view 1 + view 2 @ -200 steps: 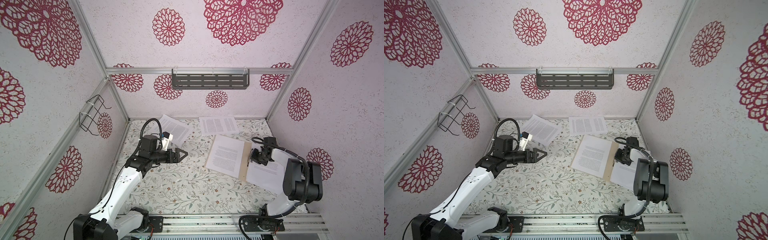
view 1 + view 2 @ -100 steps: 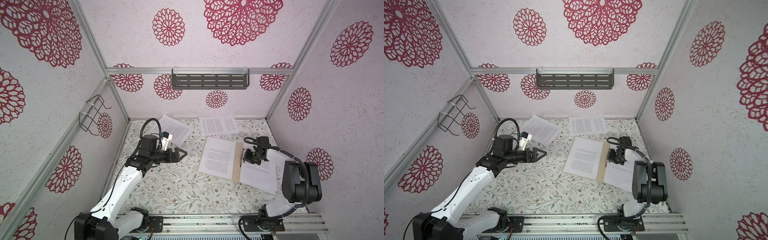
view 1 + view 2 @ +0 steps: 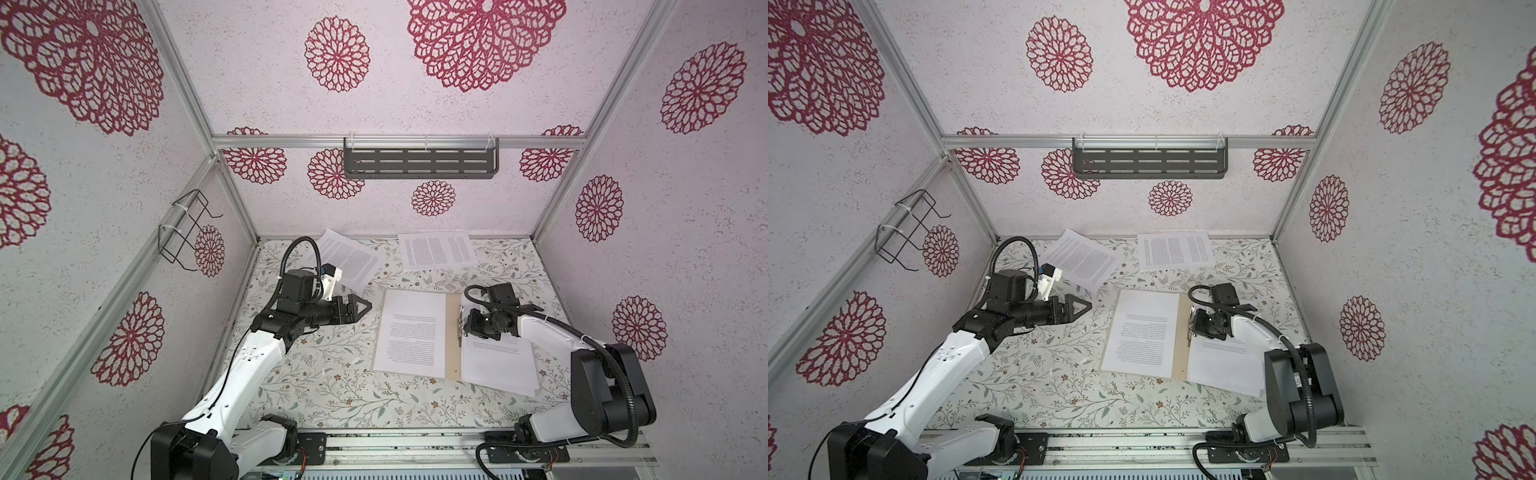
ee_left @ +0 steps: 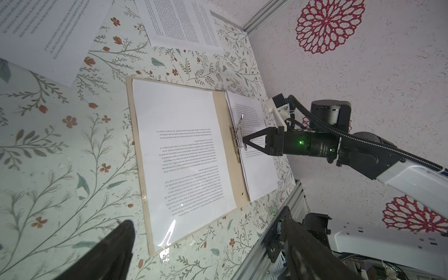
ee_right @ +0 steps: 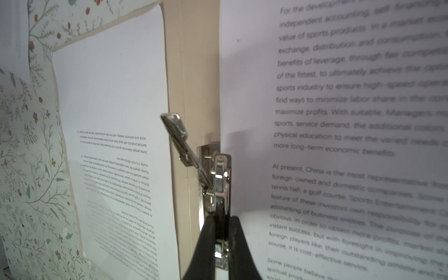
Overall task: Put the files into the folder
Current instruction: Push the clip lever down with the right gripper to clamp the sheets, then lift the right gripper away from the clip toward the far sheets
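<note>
Your right gripper is pinched on the metal clip of the folder, which lies open in the middle of the table; your left gripper hangs wide open, empty, beside it. The files at the back are thin and floppy, so probably take each one gently by a free edge.

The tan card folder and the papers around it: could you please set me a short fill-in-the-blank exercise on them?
1. The tan manila card folder lies ___ on the floral-patterned table.
2. The right gripper is ___ on the small metal fastener clip at its spine.
3. The left gripper, jaws wide apart, holds ___.
4. The white printed paper sheets at the back of the table lie ___ the folder rather than inside it.
Missing words: open; shut; nothing; outside.
</note>
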`<move>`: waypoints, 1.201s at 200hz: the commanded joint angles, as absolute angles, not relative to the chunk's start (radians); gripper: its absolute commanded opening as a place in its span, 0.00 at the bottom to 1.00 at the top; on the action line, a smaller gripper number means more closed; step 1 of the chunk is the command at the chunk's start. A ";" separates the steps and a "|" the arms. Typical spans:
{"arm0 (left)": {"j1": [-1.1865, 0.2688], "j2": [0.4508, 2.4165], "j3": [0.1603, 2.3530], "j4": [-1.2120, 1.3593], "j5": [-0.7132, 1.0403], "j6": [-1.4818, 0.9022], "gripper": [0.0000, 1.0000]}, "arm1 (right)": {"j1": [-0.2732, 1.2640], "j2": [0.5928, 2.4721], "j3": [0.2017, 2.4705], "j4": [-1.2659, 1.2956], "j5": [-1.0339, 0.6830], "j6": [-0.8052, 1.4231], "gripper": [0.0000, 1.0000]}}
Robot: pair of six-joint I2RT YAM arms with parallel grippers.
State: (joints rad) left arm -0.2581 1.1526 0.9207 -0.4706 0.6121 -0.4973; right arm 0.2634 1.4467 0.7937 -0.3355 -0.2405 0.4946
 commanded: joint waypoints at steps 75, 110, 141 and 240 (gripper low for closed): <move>-0.248 1.172 0.940 -0.481 0.592 -0.469 0.97 | 0.533 1.483 0.833 -0.207 -0.142 0.676 0.00; -0.248 1.170 0.940 -0.483 0.588 -0.467 0.97 | 0.582 1.551 0.871 -0.176 -0.137 0.691 0.00; -0.248 1.171 0.942 -0.486 0.588 -0.466 0.97 | 0.605 1.604 0.902 -0.164 -0.138 0.687 0.02; -0.246 1.179 0.943 -0.489 0.584 -0.464 0.97 | 0.623 1.568 0.976 -0.273 -0.083 0.634 0.56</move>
State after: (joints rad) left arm -0.2543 1.1694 0.9207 -0.4923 0.5884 -0.4938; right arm 0.6189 1.6318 0.9302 -0.2047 -0.1345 0.6666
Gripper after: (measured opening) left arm 0.975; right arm 0.499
